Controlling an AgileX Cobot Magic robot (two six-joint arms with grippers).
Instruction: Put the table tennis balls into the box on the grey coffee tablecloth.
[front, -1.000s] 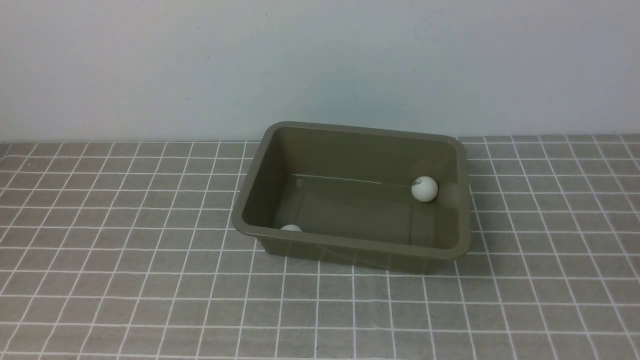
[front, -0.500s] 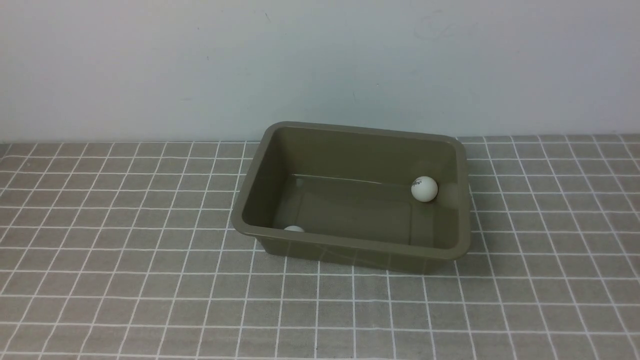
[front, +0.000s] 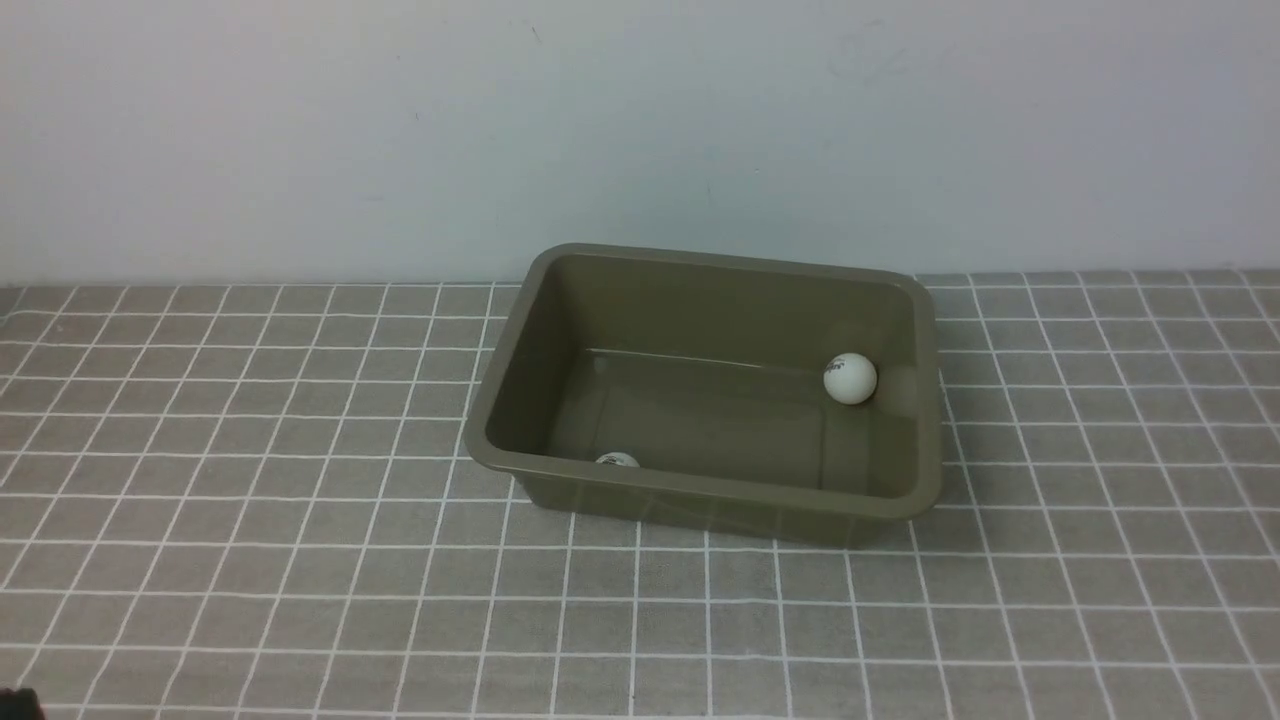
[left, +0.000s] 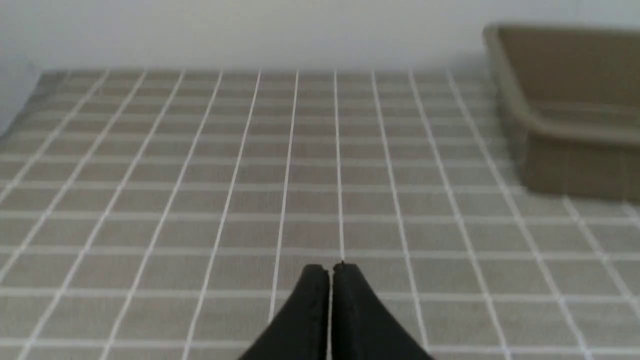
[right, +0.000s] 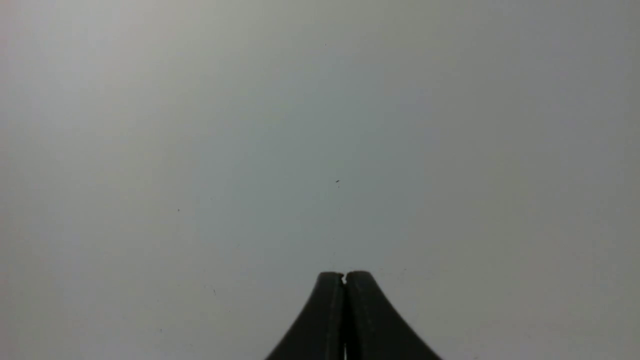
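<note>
- A grey-brown cloth with a grid of thin white lines covers the surface across the whole front view. A plain pale wall rises behind it.
- An olive-green plastic box stands on the cloth, a little right of the middle and close to the wall. It is turned slightly, so its long sides run at a slant to the grid. It is open at the top, with rounded corners and a rolled rim.
- Both table tennis balls lie on the floor of the box, well apart from each other.
- The far ball is white with a small dark printed mark. It sits near the far right corner of the floor, close to the right-hand wall of the box.
- The near ball sits by the near wall of the box, toward the left. Only its top shows above the rim.
- The left tool appears in its wrist view as two black fingers pressed together, with only a hairline seam between them. It holds nothing. It faces out over the cloth, well apart from the box, which looks blurred in that view.
- The right tool has its two dark fingers closed tip to tip and is empty. Only the pale wall shows beyond it.
- A small dark shape pokes in at the lower left corner of the front view. Too little of it shows to tell what it is.
</note>
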